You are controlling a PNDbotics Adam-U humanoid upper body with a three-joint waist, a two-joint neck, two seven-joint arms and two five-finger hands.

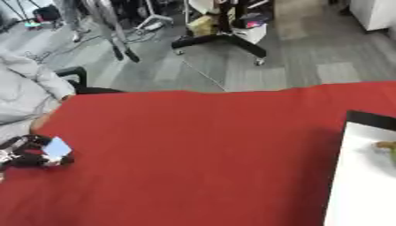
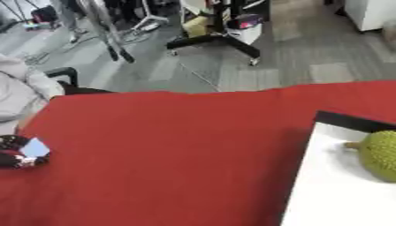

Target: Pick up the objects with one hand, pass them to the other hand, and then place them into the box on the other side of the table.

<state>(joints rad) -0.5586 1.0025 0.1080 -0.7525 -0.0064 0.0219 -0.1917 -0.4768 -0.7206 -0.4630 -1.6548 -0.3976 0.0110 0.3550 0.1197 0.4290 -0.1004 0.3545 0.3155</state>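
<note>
A green, bumpy, rounded fruit with a short stem lies inside the white box, close to that box's far black rim, at the right side of the red tabletop; in the left eye view only a sliver of it shows at the picture's edge. It is well apart from the left hand, which sits across the cloth at the near left edge of the tabletop. That hand is black, its fingers curled around a small pale blue, flat thing whose face tilts upward; what the thing is cannot be made out. Between the hand and the box the red cloth runs bare of other things. Just beyond the hand, at the tabletop's left corner, a person's pale grey sleeve shows. The right hand appears in neither view. Past the tabletop's far edge is grey floor with a black stand base on castors.
</note>
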